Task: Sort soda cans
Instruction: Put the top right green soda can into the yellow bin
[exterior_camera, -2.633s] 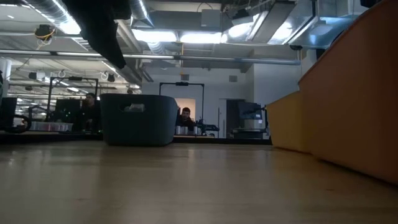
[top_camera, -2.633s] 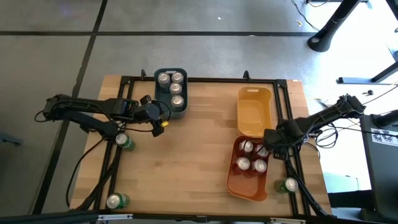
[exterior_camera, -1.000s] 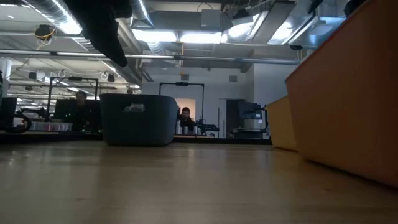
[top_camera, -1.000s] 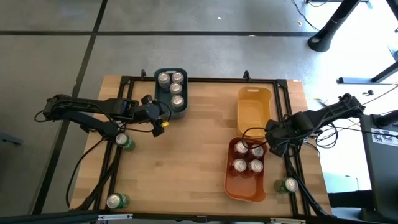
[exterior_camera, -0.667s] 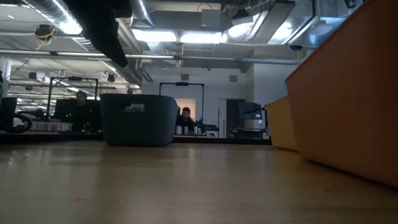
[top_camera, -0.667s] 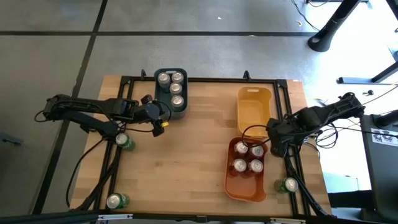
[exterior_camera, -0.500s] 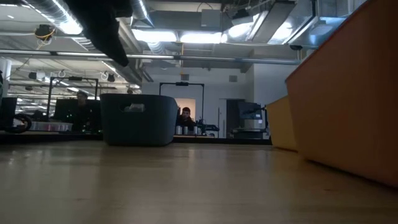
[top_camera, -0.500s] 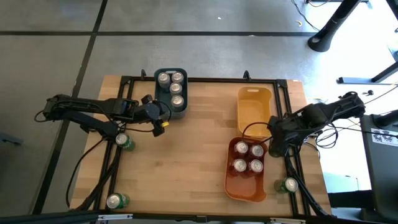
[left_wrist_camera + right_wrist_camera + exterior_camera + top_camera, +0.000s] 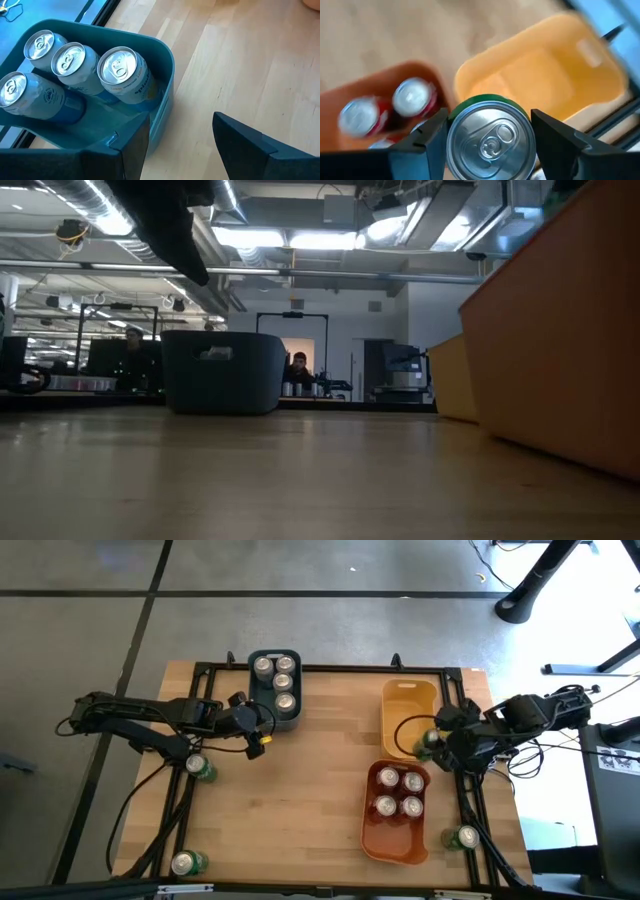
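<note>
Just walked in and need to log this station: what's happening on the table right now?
Two robot arms are sorting soda cans into bins. The right gripper holds a green can over the near end of the empty yellow bin. The orange bin holds four red cans, the blue-grey bin holds silver cans. The left gripper waits open beside that bin. Three green cans remain on the table.

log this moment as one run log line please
right gripper: shut on green can, above yellow bin | left gripper: open, beside blue-grey bin | orange bin: four cans
</note>
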You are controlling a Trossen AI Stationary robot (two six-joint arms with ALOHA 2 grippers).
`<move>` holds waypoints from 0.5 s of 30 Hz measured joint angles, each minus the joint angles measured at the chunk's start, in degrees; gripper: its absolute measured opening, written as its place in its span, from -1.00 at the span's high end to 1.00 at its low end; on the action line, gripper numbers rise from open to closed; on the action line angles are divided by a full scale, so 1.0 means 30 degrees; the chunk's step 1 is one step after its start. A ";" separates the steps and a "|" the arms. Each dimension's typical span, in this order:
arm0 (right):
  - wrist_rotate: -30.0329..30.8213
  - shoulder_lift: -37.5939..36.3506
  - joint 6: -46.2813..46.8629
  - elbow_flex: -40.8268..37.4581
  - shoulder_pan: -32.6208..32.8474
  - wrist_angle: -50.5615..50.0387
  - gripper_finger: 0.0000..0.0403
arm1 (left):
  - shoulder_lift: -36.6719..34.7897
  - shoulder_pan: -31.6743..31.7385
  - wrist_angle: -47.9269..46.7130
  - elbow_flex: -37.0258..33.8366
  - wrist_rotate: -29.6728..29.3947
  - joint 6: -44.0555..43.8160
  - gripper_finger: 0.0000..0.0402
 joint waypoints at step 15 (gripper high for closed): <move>0.3744 0.0062 -0.1272 -0.4686 -0.7440 0.3051 -0.12 | 0.0000 -0.0004 -0.0015 0.0000 0.0001 -0.0102 -0.03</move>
